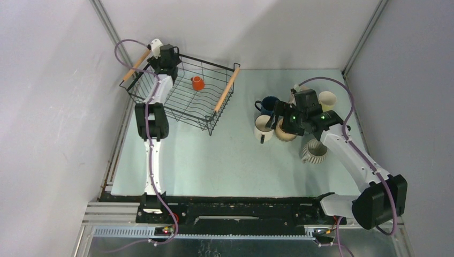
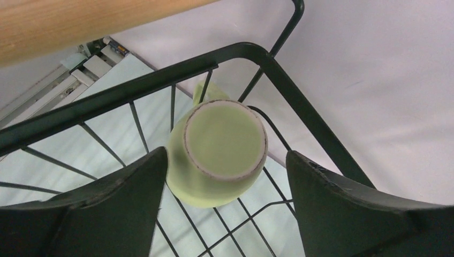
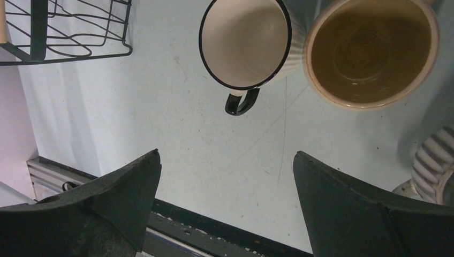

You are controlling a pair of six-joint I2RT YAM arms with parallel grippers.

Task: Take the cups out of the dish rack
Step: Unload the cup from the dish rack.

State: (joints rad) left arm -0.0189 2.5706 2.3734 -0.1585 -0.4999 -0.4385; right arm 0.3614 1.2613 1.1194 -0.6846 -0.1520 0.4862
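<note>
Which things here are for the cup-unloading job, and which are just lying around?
For the job: dish rack; orange cup and pale green cup inside it; white cup, tan cup, navy cup, ribbed cup on the table.
Just there: purple cable, metal rail.

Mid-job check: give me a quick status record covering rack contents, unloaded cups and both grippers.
In rack: orange cup; pale green cup, upside down in a corner of the dish rack
Left gripper: open, one finger on each side of the pale green cup, not closed on it
Right gripper: open over bare table, holding nothing
On table: navy cup, white black-rimmed cup, tan cup, ribbed cup, cream cup; others may be hidden
</note>
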